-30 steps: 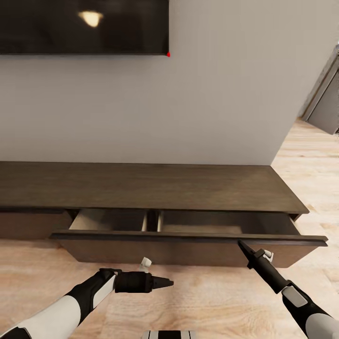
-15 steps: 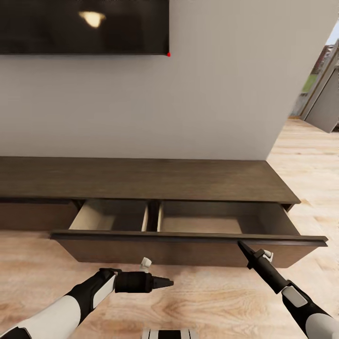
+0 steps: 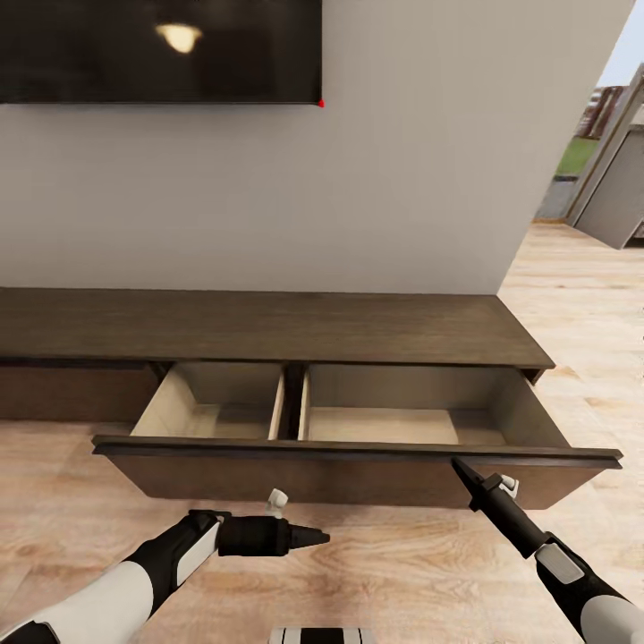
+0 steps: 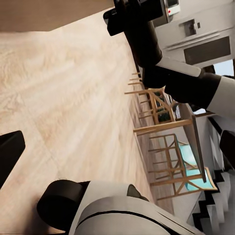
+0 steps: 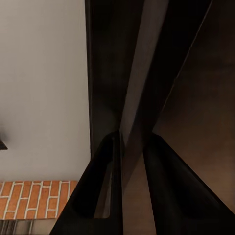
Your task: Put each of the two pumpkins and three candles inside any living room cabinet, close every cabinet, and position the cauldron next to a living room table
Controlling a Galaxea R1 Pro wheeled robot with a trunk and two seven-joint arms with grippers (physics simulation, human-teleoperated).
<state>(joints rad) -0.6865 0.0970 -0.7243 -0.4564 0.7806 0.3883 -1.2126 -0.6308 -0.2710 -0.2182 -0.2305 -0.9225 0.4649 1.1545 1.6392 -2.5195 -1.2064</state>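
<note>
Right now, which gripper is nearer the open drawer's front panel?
Right. The right gripper is at the drawer front, its fingers closed on the top edge. The left gripper hangs below it over the floor, apart, pointing sideways.

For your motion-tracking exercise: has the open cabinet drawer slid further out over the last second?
Yes. The drawer front, clamped by the right end effector, now sits further from the cabinet top, exposing more pale interior. The camera moved back with it, so it holds its place in the picture.
</note>
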